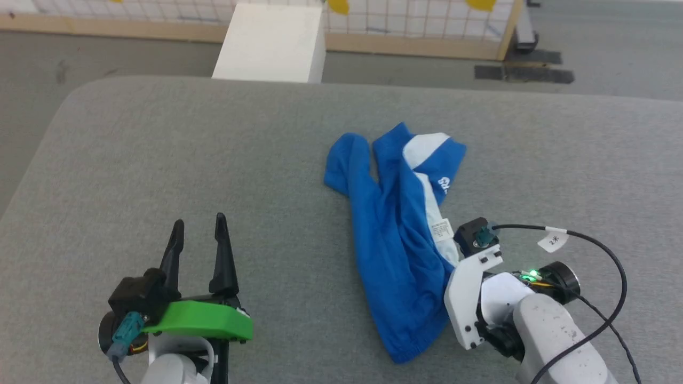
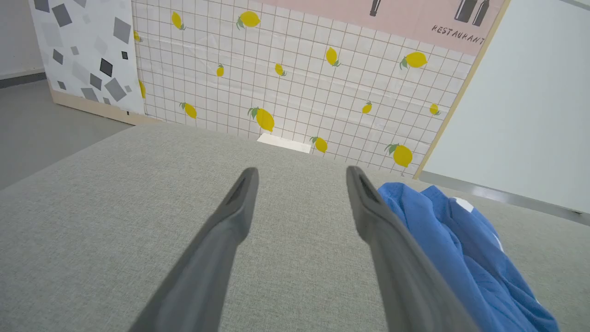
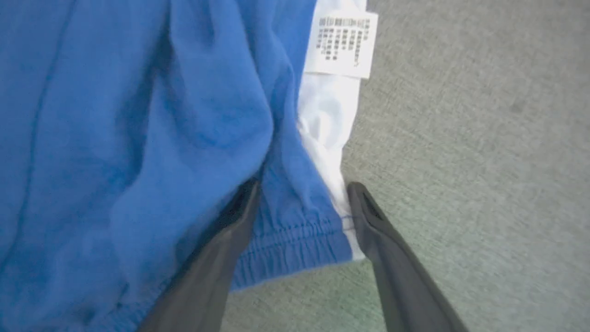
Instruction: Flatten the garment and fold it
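We begin with the wide grey surface (image 1: 160, 149), which carries the garment (image 1: 395, 245). The garment lies on it crumpled in one long bunch, with the leg ends on the far side and the gathered waistband on the side near to us. It is not yet flat, so no fold can begin. Our left pincer (image 1: 199, 220) is held well above the surface, well apart from the garment on its left, with the fingers spread and nothing between them. We judge that it waits there because it has no edge to take until the cloth is opened. Our right pincer (image 3: 303, 186) is at the near right corner of the garment. It is released, with one finger on each side of the waistband (image 3: 295, 244), where the blue meets the white stripe (image 3: 327, 120). We think this corner is chosen because the elastic gives a firm hold for pulling the cloth out. Just beyond this corner the small care label (image 3: 343, 44) lies turned up, which suggests the garment shows its inside here.
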